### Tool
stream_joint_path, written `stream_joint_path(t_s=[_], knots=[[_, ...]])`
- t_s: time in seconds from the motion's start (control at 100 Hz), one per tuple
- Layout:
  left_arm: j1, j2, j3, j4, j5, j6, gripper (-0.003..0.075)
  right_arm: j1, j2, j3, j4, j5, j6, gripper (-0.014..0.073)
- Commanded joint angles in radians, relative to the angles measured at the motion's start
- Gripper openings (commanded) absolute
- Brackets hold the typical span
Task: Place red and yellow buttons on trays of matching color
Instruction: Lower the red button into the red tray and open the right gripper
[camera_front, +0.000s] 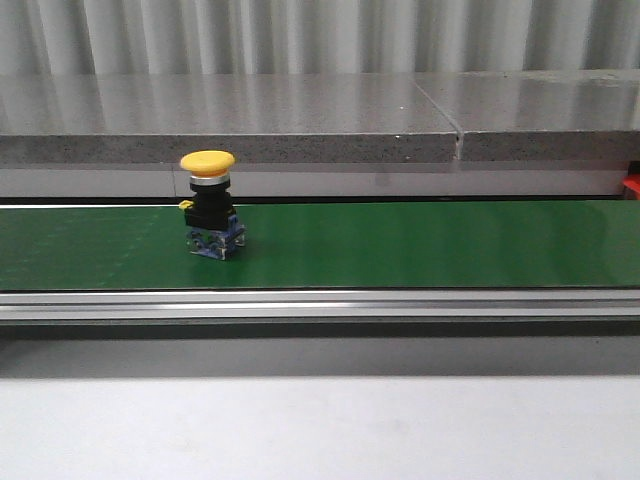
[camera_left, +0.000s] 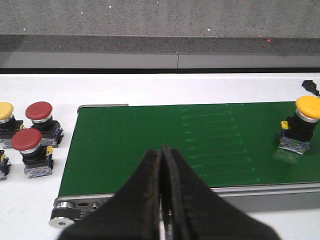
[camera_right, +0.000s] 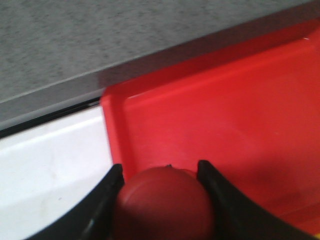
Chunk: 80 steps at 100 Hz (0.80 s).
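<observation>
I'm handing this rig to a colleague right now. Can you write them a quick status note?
Left gripper: shut, empty, above the near edge of the green belt.
Right gripper: shut on a red button, over the red tray; not yet released.
One yellow button stands upright on the belt.
Beside the belt's end wait two more red buttons and another yellow one.
Left: release the red one, then sort the rest. Only a corner of the yellow tray in view.
</observation>
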Motion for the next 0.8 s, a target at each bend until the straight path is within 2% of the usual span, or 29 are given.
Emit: stream_joint_path(t_s=[0.0,0.18,0.51,0.79], knots=[[-0.007,0.003,-0.027,-0.003,-0.08,-0.001,-0.0021,-0.06,-0.011,-0.036,0.033,-0.067,0.009,0.0195],[-0.007,0.003,-0.027,-0.003,-0.08,-0.001,-0.0021,-0.115,0.067,-0.036,0.059,-0.101,0.015,0.0195],[-0.007,0.003,-0.027,-0.003,-0.08,-0.001,-0.0021,-0.115,0.226,-0.036,0.067,-0.157,0.014,0.0195],[-0.007,0.003,-0.027,-0.003,-0.08,-0.001,-0.0021,-0.115,0.27,-0.036,0.067,-0.188,0.007,0.0209]])
